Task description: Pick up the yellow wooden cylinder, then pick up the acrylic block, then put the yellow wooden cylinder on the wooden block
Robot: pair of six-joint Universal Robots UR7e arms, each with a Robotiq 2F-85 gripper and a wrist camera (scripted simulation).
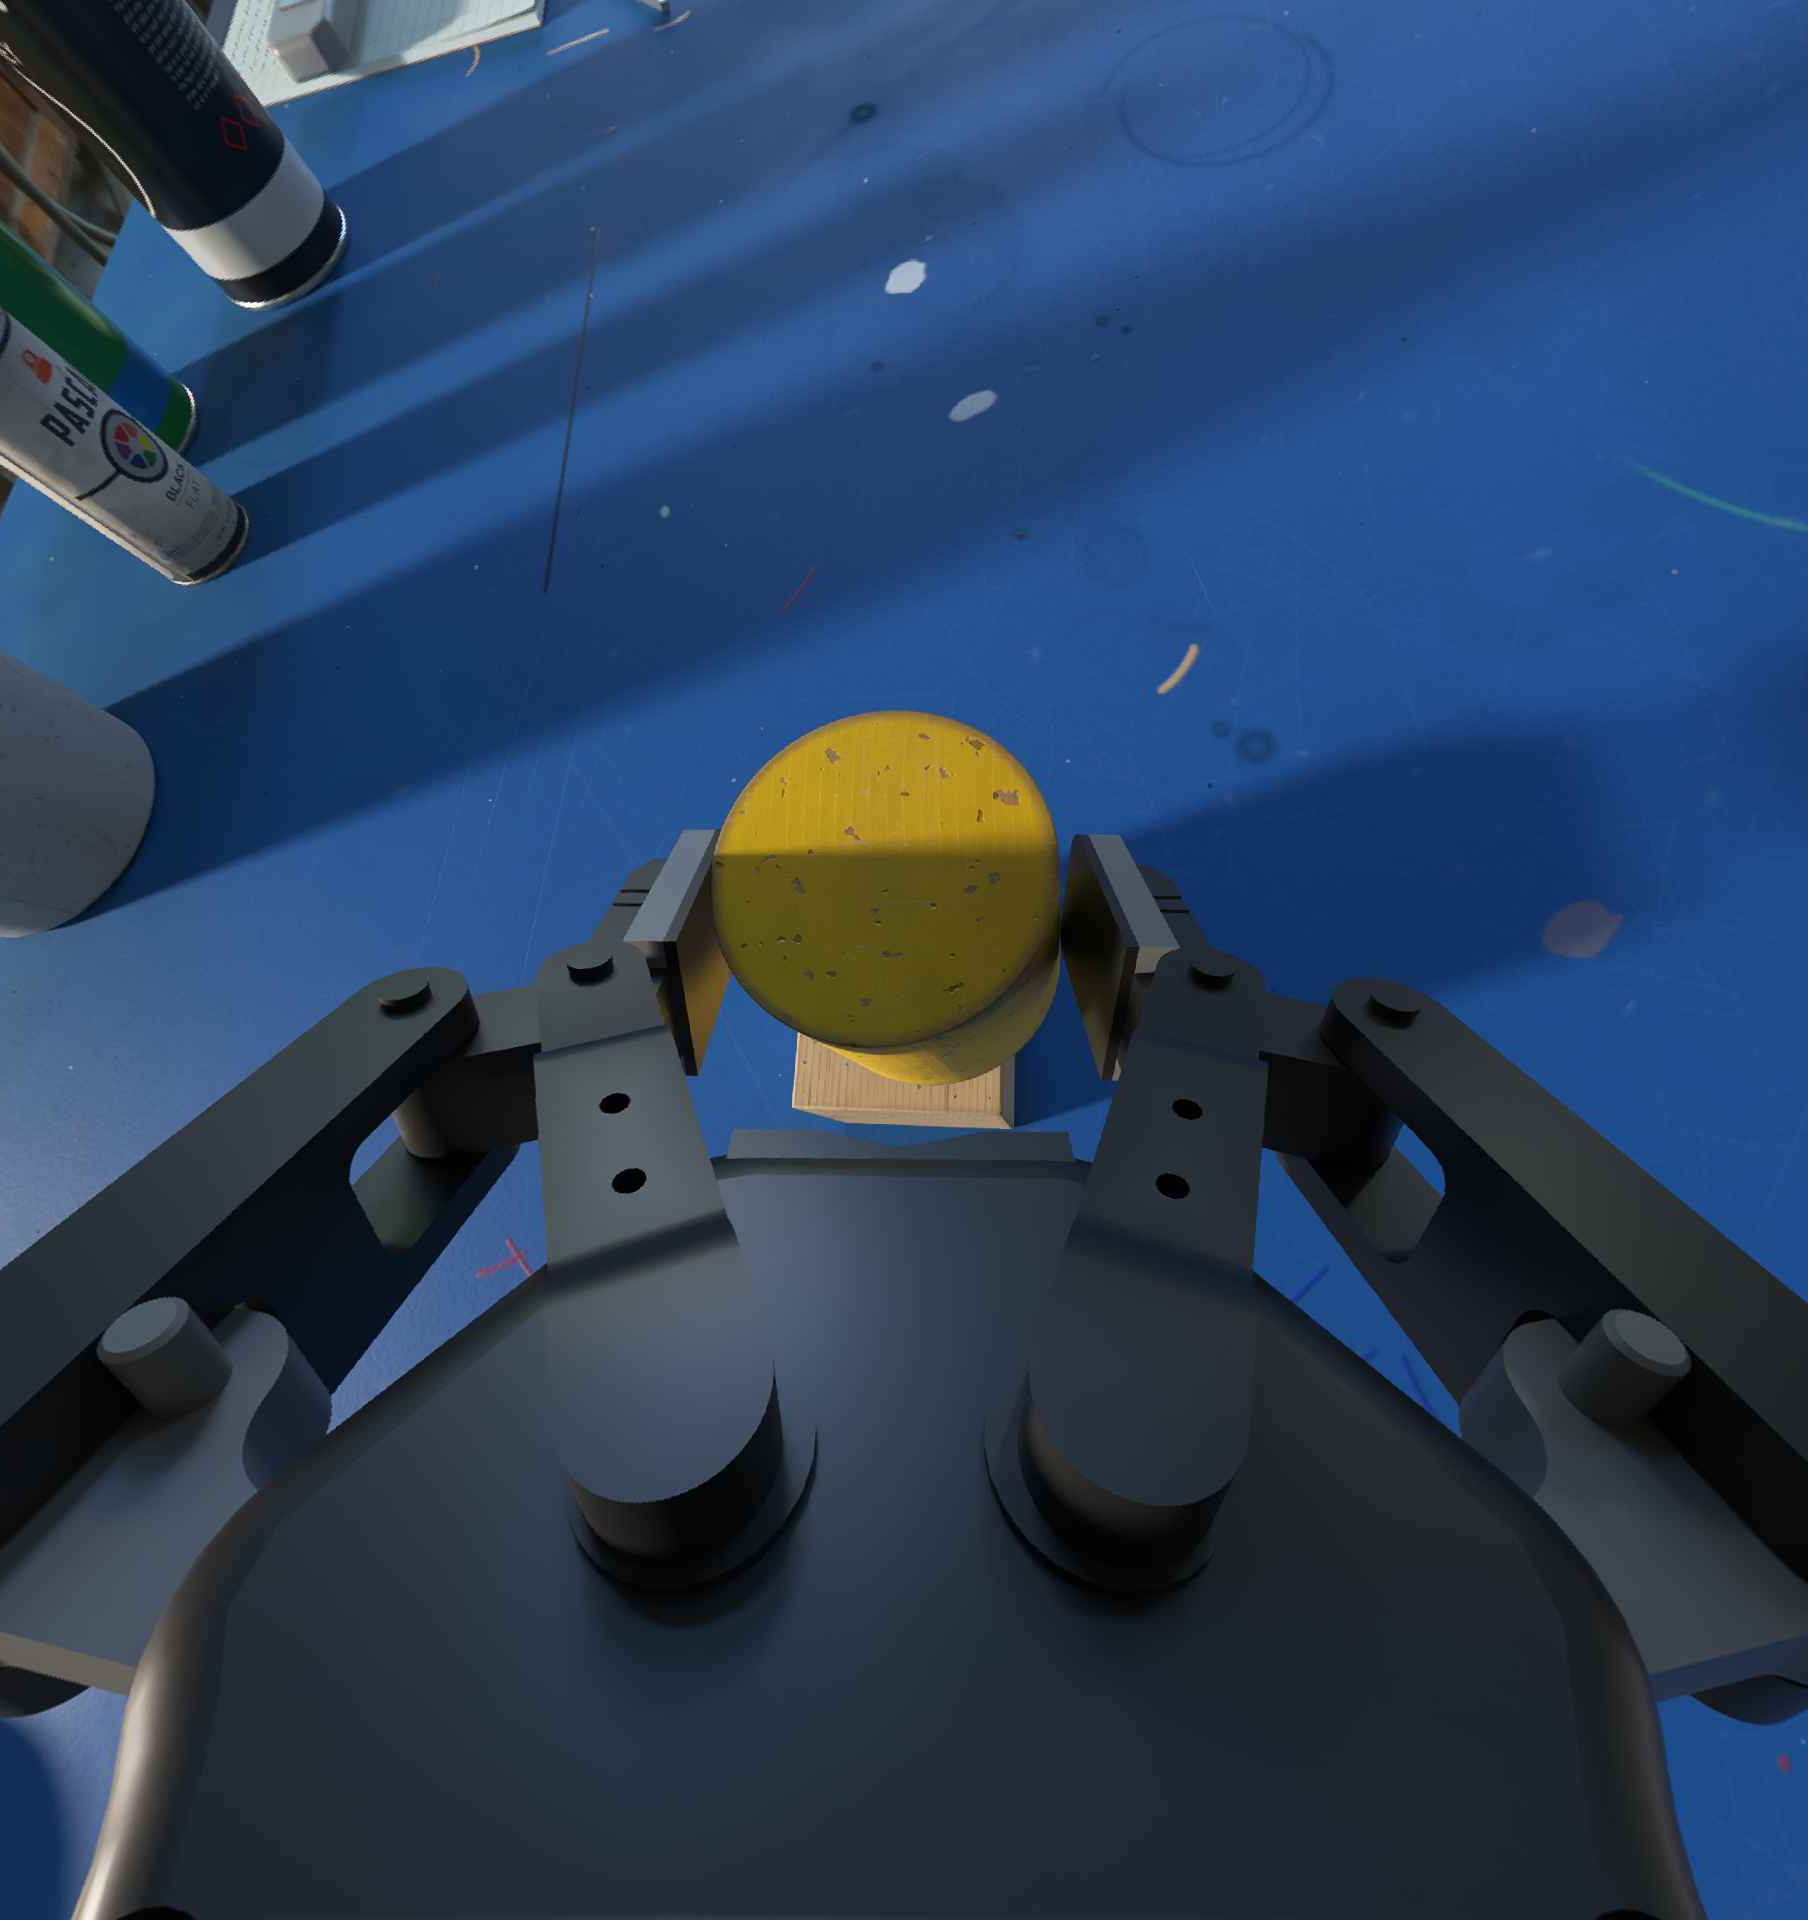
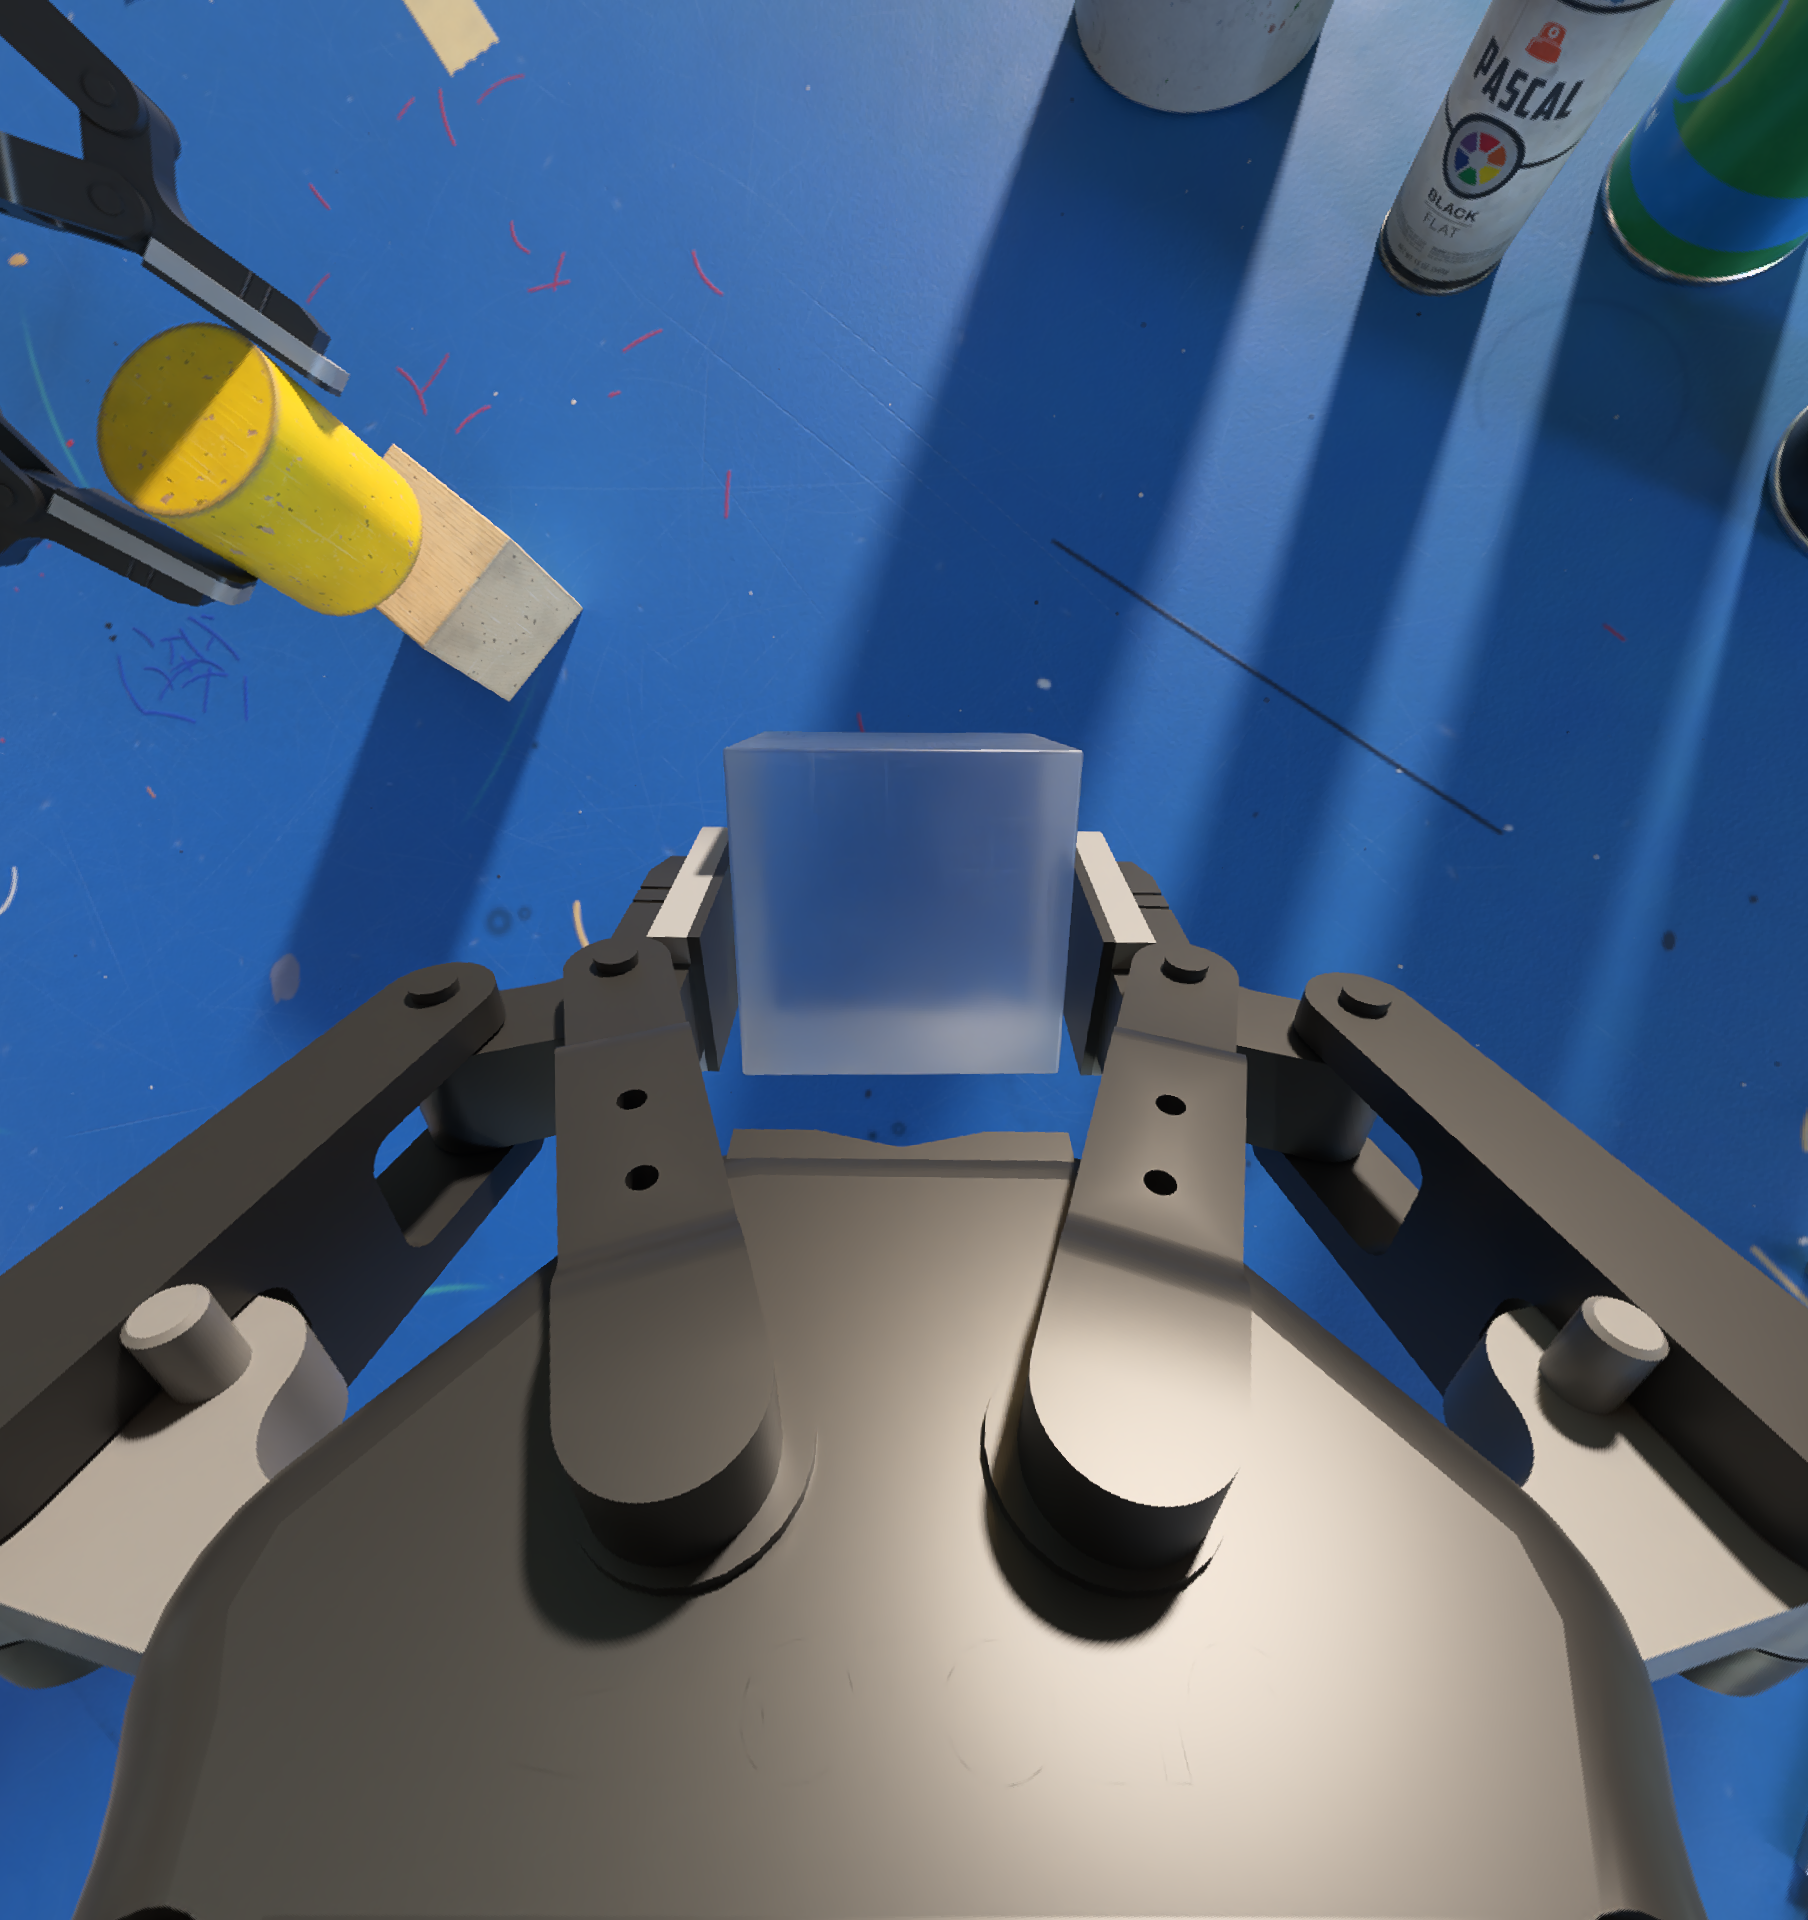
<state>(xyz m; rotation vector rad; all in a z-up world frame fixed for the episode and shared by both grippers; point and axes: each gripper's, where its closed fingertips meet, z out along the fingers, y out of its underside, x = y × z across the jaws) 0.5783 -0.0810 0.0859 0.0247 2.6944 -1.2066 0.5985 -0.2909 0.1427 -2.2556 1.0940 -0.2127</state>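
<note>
My left gripper (image 1: 889, 883) is shut on the upright yellow wooden cylinder (image 1: 884, 883), one pad on each side near its top. The cylinder's lower end is still above the pale wooden block (image 1: 905, 1096), which stands on the blue table. The right wrist view shows the same from the side: left gripper (image 2: 282, 483), cylinder (image 2: 256, 468), wooden block (image 2: 474, 592). My right gripper (image 2: 900, 883) is shut on the frosted clear acrylic block (image 2: 900, 904) and holds it above the table, to the right of the wooden block.
Several spray cans stand along one table edge: a dark one (image 1: 245, 208), a white labelled one (image 1: 100, 457) (image 2: 1482, 156), a green one (image 2: 1741, 156) and a plain white cylinder (image 1: 27, 790) (image 2: 1191, 52). A paper pad (image 1: 391, 31) lies at the far edge.
</note>
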